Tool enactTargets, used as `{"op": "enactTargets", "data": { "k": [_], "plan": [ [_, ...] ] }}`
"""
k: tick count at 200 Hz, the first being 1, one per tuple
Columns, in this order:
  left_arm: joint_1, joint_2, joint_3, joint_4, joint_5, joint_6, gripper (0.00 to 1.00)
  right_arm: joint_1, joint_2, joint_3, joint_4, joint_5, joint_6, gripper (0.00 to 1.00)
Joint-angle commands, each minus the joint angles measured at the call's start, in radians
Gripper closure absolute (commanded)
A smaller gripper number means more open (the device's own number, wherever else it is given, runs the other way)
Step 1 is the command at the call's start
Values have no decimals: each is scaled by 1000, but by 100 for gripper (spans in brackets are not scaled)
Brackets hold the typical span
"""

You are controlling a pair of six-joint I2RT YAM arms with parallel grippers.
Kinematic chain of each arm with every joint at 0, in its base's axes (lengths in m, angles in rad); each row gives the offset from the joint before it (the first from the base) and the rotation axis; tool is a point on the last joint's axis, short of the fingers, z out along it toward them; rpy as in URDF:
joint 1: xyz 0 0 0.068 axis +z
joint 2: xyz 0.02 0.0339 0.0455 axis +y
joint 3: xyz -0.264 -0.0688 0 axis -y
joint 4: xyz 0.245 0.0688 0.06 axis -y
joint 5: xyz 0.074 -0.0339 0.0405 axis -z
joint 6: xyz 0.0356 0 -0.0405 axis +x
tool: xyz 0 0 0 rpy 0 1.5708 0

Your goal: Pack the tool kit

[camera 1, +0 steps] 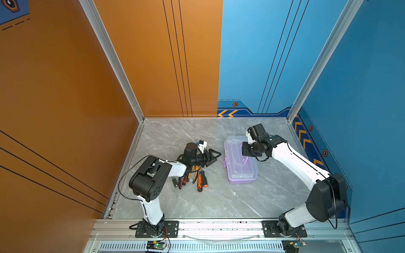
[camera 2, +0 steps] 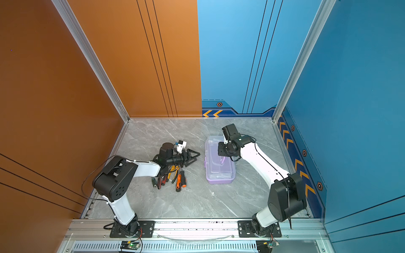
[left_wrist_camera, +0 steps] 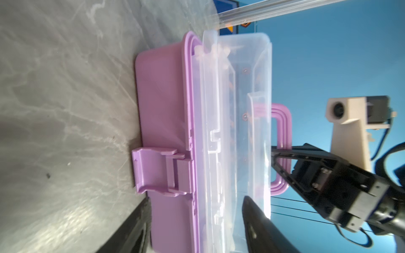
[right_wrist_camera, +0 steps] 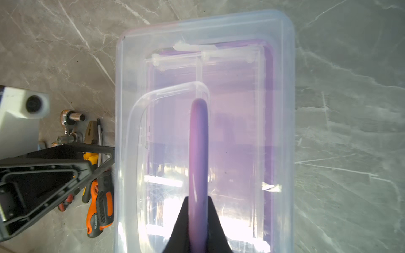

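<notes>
The tool kit's lilac case [camera 1: 241,177] [camera 2: 220,178] stands right of centre on the marble floor, its clear lid [right_wrist_camera: 274,109] [left_wrist_camera: 241,87] down over it. My right gripper [right_wrist_camera: 198,203] [camera 1: 246,156] comes from above and is shut on the upright purple handle [right_wrist_camera: 198,142] [left_wrist_camera: 282,131]. My left gripper [camera 1: 218,157] [left_wrist_camera: 196,198] is open at the case's left long side, by the lilac latch [left_wrist_camera: 153,173], and holds nothing. Left of the case lie the orange screwdriver [camera 1: 199,183] [right_wrist_camera: 99,208], the red screwdriver [camera 1: 183,180], the green-handled one [camera 1: 175,182], the yellow-handled pliers [right_wrist_camera: 89,156] and the ratchet wrench [right_wrist_camera: 70,118].
Orange wall panels close off the left and blue ones the right, with aluminium posts [camera 1: 293,114] at the back corners. An aluminium rail [camera 1: 219,227] carrying both arm bases runs along the front. The left arm's forearm [camera 1: 175,168] hangs over part of the tool pile.
</notes>
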Motion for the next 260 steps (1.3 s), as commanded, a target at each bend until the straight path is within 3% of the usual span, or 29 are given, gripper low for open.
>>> {"op": "enactTargets", "data": {
  "k": [1,24,115,203,260],
  "plan": [
    [-25,-83,69,-246,-61,164,33,-6,22,-4,50,-135,13,100],
    [-24,-126,77,-337,-91,219,33,-8,43,11,61,-168,18,100],
    [-15,-97,91,-342,-92,229,33,-37,41,-36,129,-226,36,100],
    [-22,-92,91,-345,-95,235,32,-148,-26,-149,376,-503,202,100],
    [-20,-55,122,-364,-110,235,33,-218,-90,-228,458,-595,269,100]
  ]
}}
